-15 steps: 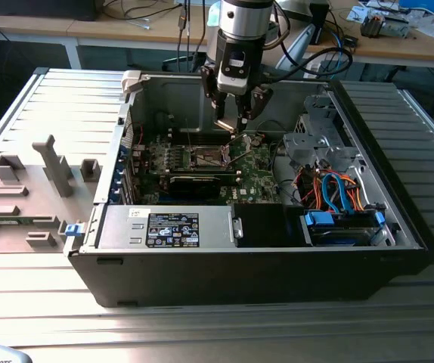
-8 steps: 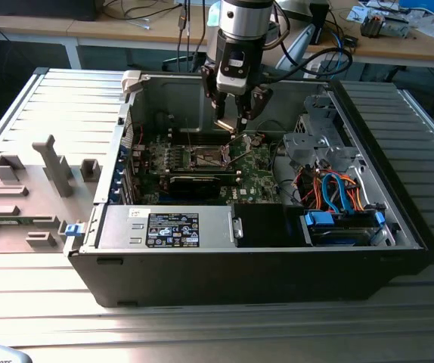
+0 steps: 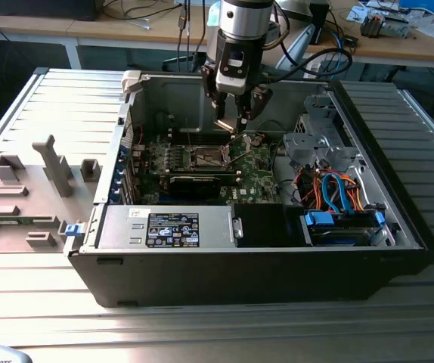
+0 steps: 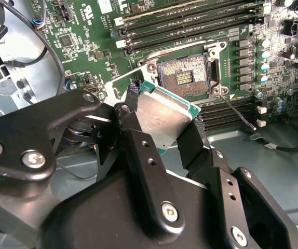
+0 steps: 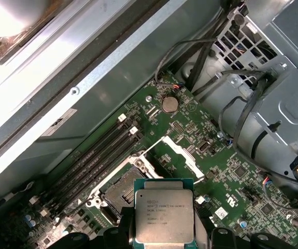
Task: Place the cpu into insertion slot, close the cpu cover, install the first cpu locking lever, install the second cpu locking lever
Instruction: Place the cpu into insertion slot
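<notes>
**Exterior view: cpu pinched above a bare socket**

Exterior view, nearest first: a slatted metal table (image 3: 202, 325) bears an open black computer case (image 3: 240, 265). Just inside the case's near wall lies a grey power supply (image 3: 164, 227) with a dark label. Toward the exterior view's right is a bundle of blue and orange cables (image 3: 336, 189). On the exterior view's left, beside the case, grey plastic fixtures (image 3: 51, 162) stand on the table.

Farther in lies the green motherboard (image 3: 256, 170), and the gripper (image 3: 236, 113) hangs over its far part. In the second wrist view the black fingers (image 4: 138, 150) pinch the cpu (image 4: 164, 116) by two opposite edges. The chip is tilted, with its silver top showing. It is held off the board, near the insertion slot (image 4: 184, 78) but apart from it, and the slot's dark centre lies bare. A thin metal rod (image 4: 237, 111) slants out from the slot's corner over the board.

In the first wrist view the cpu cover (image 5: 184, 154) stands swung up at the slot's side, not over the socket. Long black memory slots (image 5: 94, 155) run beside the socket, and a round coin cell (image 5: 169, 104) sits farther along the board.

Beyond the case's far wall, a wooden desk (image 3: 398, 45) carries loose parts.
</notes>
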You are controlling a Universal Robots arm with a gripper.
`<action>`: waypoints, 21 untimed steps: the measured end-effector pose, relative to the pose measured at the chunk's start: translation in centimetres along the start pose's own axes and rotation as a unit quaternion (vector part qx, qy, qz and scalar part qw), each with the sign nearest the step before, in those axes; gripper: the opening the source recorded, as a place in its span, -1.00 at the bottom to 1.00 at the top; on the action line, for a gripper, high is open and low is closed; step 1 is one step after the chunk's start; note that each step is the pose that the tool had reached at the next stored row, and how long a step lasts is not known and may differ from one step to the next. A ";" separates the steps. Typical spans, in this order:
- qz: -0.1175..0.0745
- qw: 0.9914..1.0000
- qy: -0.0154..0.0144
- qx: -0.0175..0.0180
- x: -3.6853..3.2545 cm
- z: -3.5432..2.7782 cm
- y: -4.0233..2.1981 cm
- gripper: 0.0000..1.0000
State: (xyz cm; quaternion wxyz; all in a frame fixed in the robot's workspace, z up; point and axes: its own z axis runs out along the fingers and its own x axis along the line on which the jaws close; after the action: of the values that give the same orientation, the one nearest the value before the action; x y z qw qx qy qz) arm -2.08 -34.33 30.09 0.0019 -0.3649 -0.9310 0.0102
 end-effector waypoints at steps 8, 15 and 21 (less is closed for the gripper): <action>0.006 1.000 0.000 0.000 0.00 0.00 0.00 0.08; 0.011 1.000 0.000 0.000 0.00 0.00 0.00 0.08; 0.016 1.000 0.000 0.000 0.00 0.00 0.00 0.08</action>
State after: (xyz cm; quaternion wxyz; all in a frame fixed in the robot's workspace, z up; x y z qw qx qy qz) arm -2.08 -34.33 30.09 0.0021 -0.3802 -0.9248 0.0101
